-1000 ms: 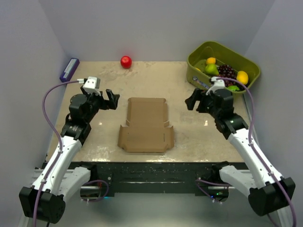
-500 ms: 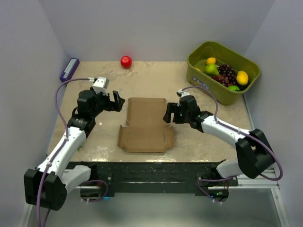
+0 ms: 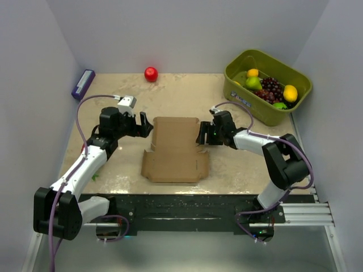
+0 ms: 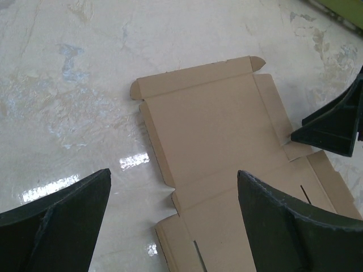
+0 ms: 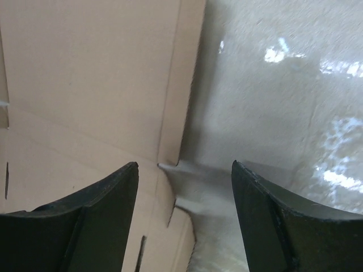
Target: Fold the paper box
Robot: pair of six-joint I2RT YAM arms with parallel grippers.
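Note:
The paper box [image 3: 176, 148] lies flat and unfolded in the middle of the table, a brown cardboard sheet with flaps and slots. My left gripper [image 3: 144, 126] hovers open at its upper left edge. In the left wrist view the box [image 4: 215, 124] lies ahead, and the left gripper [image 4: 173, 173] straddles its left side notch with nothing held. My right gripper [image 3: 203, 136] is open at the box's right edge. In the right wrist view the right gripper [image 5: 185, 164] spans the side flap of the box [image 5: 85, 73] and bare table, gripping nothing. A right finger [image 4: 334, 127] shows in the left wrist view.
A red apple [image 3: 151, 73] sits at the back of the table. An olive-green bin [image 3: 231, 79] holding fruit stands at the back right, close behind the right arm. A purple-blue block [image 3: 83, 83] lies at the back left edge. Walls enclose three sides.
Both grippers have moved inward to the box's edges. The right arm stretched far left and lowered, and its jaws narrowed somewhat. The box has not moved.

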